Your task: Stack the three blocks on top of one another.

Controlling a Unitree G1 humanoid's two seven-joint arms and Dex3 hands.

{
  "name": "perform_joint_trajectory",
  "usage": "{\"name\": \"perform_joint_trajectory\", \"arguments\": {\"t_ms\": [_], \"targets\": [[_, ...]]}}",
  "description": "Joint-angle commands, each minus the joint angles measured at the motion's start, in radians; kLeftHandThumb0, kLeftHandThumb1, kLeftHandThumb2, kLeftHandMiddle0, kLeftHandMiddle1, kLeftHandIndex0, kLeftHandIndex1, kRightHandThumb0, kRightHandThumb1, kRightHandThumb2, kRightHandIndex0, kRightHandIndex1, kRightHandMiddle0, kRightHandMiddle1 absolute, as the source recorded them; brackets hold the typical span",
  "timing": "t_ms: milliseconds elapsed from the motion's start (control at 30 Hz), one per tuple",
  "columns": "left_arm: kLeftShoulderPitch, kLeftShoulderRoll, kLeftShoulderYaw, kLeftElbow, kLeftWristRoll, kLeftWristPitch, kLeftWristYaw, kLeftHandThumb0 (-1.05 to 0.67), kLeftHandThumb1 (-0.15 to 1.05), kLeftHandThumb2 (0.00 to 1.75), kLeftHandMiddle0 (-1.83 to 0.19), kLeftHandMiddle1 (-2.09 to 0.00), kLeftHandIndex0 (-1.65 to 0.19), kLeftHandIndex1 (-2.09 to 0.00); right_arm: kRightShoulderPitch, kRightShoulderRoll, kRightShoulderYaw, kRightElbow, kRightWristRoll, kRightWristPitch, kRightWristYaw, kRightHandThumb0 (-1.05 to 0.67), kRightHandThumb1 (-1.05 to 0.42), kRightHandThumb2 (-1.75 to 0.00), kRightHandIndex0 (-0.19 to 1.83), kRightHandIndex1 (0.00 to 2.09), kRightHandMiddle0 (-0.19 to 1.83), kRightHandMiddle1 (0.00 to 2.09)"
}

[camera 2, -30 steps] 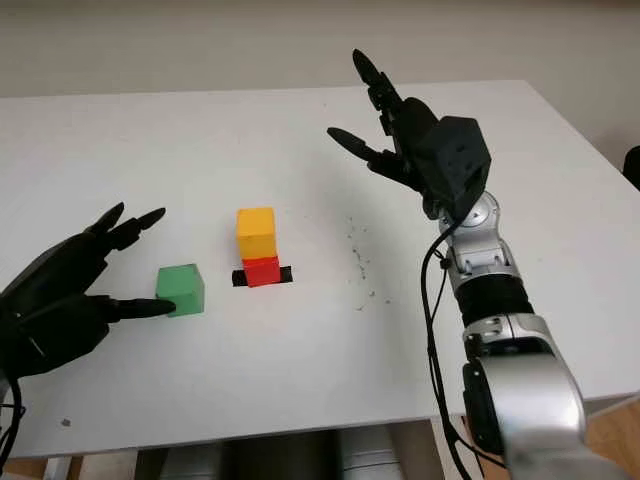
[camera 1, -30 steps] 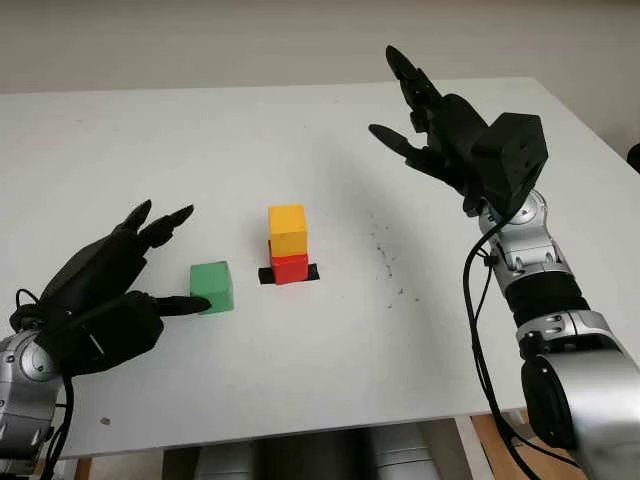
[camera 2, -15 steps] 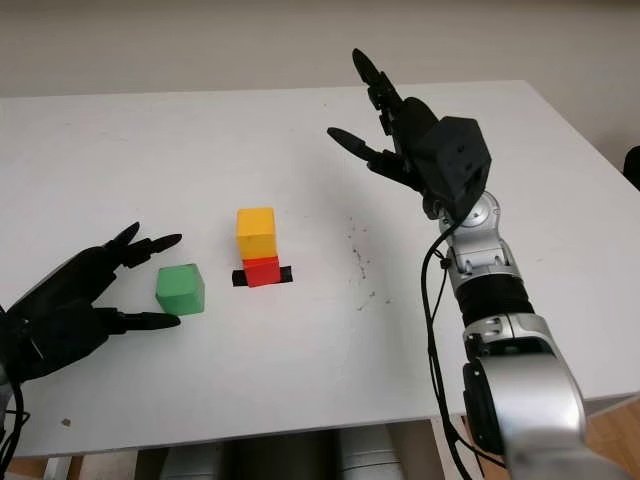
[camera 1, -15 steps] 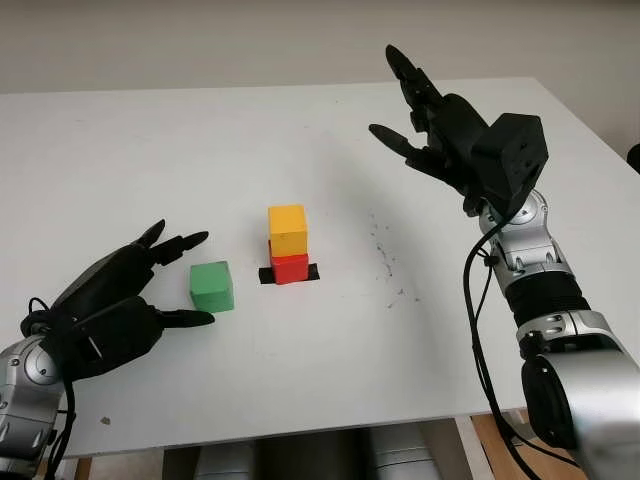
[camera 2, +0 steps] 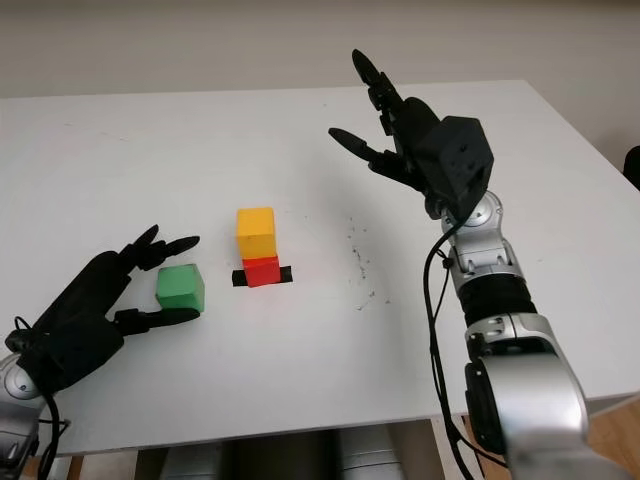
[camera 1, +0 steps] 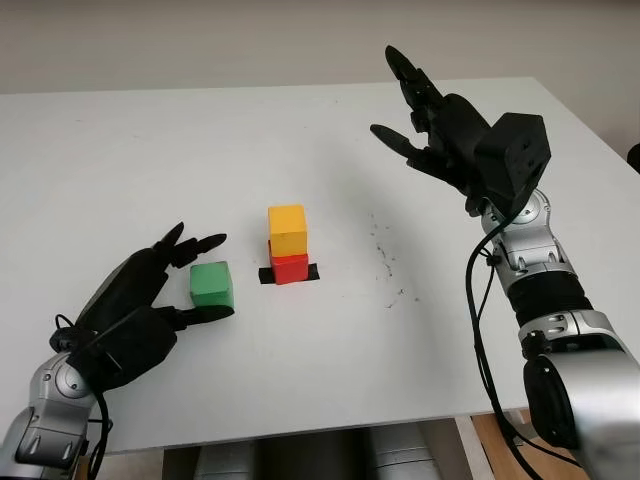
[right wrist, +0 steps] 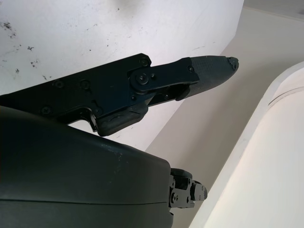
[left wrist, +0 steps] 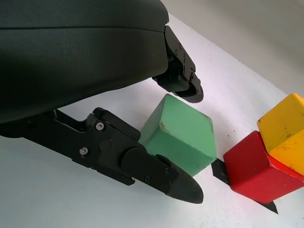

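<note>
A yellow block (camera 1: 288, 229) stands on a red block (camera 1: 291, 268) near the middle of the white table (camera 1: 120, 150); the red one sits on a strip of black tape (camera 1: 312, 271). To their left a green block (camera 1: 212, 285) lies on the table. My left hand (camera 1: 195, 280) is open right beside it, with one finger behind the block and the thumb in front, both close to its faces (left wrist: 183, 134). My right hand (camera 1: 415, 105) is open and raised well above the table at the far right.
Dark specks (camera 1: 385, 260) mark the tabletop right of the stack. The table's front edge (camera 1: 300, 425) runs close below the left hand, its right edge (camera 1: 590, 130) behind the right arm.
My left hand has slid right and down until its fingers bracket the green block. The blocks and the right hand have kept their places.
</note>
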Motion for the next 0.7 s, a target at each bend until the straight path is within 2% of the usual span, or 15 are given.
{"name": "perform_joint_trajectory", "arguments": {"t_ms": [0, 167, 267, 400, 667], "targets": [[0.010, -0.005, -0.013, 0.014, 0.010, -0.019, 0.015, -0.61, 0.90, 0.07, -0.10, -0.08, -0.55, -0.15, -0.018, -0.009, -0.004, 0.000, 0.002, -0.016, -0.003, -0.78, -1.05, -0.20, -0.17, 0.06, -0.01, 0.05], [0.017, 0.007, -0.028, 0.020, 0.080, -0.029, 0.064, -0.54, 0.94, 0.06, -0.17, -0.09, -0.62, -0.23, -0.018, -0.009, -0.006, 0.001, 0.005, -0.017, 0.001, -0.78, -1.05, -0.21, -0.17, 0.06, -0.01, 0.05], [0.018, 0.010, -0.033, 0.020, 0.128, -0.033, 0.104, -0.46, 0.96, 0.06, -0.25, -0.07, -0.49, -0.76, -0.018, -0.007, -0.008, 0.000, 0.012, -0.011, 0.007, -0.79, -1.05, -0.20, -0.18, 0.05, -0.02, 0.05], [0.018, 0.011, -0.035, 0.029, 0.158, -0.052, 0.141, -0.41, 0.99, 0.06, -0.31, -0.08, -0.46, -1.08, -0.011, -0.002, -0.011, -0.011, 0.022, 0.013, 0.009, -0.78, -1.05, -0.20, -0.19, 0.05, -0.02, 0.05], [0.019, 0.024, -0.027, -0.015, 0.157, -0.045, 0.110, -0.41, 1.05, 0.10, -0.35, -0.09, -0.33, -1.20, 0.016, 0.019, -0.014, -0.043, 0.045, 0.076, 0.000, -0.77, -1.05, -0.19, -0.15, 0.06, 0.00, 0.06]]}}
